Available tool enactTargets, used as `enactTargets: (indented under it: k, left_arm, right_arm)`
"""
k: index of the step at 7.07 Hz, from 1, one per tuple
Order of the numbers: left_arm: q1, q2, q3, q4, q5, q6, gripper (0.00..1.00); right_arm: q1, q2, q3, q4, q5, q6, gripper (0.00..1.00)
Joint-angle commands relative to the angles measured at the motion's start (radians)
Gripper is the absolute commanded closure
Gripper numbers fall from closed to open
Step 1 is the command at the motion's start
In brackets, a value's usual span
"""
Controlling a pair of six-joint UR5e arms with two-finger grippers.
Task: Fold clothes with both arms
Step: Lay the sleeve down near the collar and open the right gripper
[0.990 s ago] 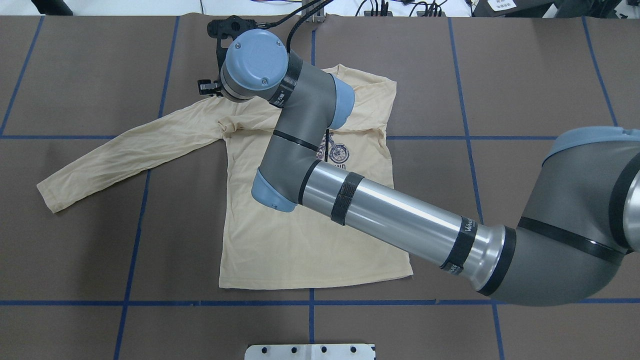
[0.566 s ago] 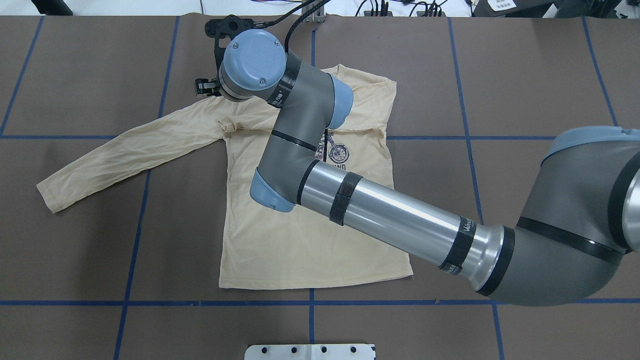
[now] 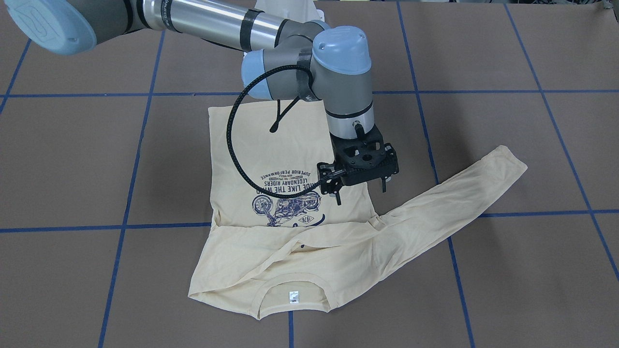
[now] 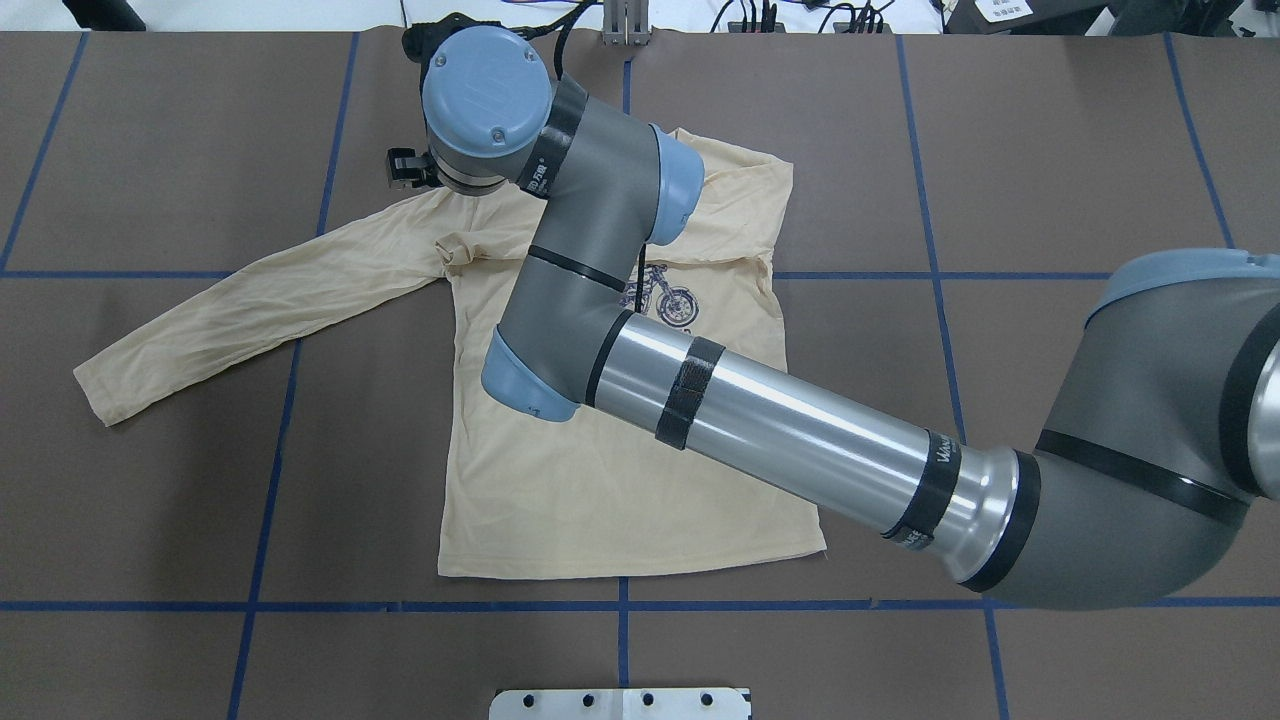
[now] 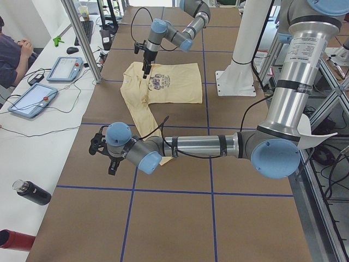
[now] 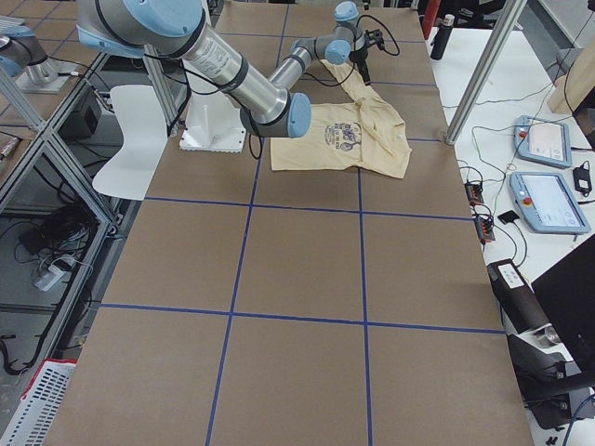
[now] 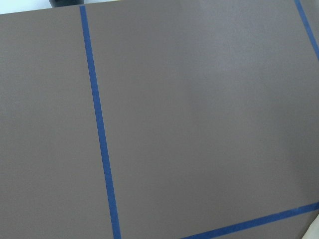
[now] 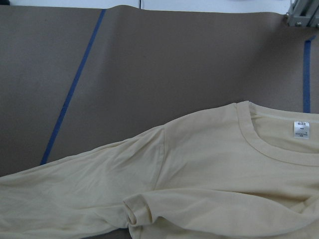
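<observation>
Since the earlier overhead frames the black two-finger right gripper (image 3: 362, 193) is being shifted farther from the robot and slightly to its left. The garment is not being disturbed. Fingers are being held apart, nothing between them, hovering over the cloth by the shoulder.

The pale cream-yellow long-sleeved T-shirt (image 4: 560, 480) is lying print-up mid-table. Its long sleeve (image 4: 250, 310) is being left stretched out to the robot's left, and the collar end is partly folded over.

Judged step: sleeve pickup for the fold across the body.
- The pinch is best taken at the bunched armpit wrinkle (image 4: 450, 250).
- The cuff end is being left to the black left gripper (image 5: 103, 150), hovering high near it. Its finger state cannot be told.

Watch:
- The black cable loop (image 3: 234, 145) is hanging over the navy print (image 3: 285, 203); possible snag.
- The grey-and-silver right forearm (image 4: 780, 430) is blocking part of the overhead view.
- The grey tablets (image 5: 65, 68) and black bottle (image 5: 32, 192) are sitting on the side bench, well apart.
</observation>
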Motion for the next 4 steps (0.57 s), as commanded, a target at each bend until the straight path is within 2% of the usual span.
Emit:
enactTargets:
  k: [1,3,4]
  left_arm:
    - [0.138,0.118,-0.175,-0.05,0.15,-0.216,0.01]
    - [0.296,0.234,-0.324,-0.05,0.265,-0.4,0.01]
    - [0.361,0.279,-0.365,-0.052,0.329,-0.461,0.01]
  right_arm:
    - [0.058,-0.06,0.116,-0.212,0.114,0.0,0.0]
    - [0.124,-0.281,0.36,-0.306,0.216,-0.015,0.0]
    - [0.138,-0.374,0.461,-0.374,0.228,-0.076,0.0]
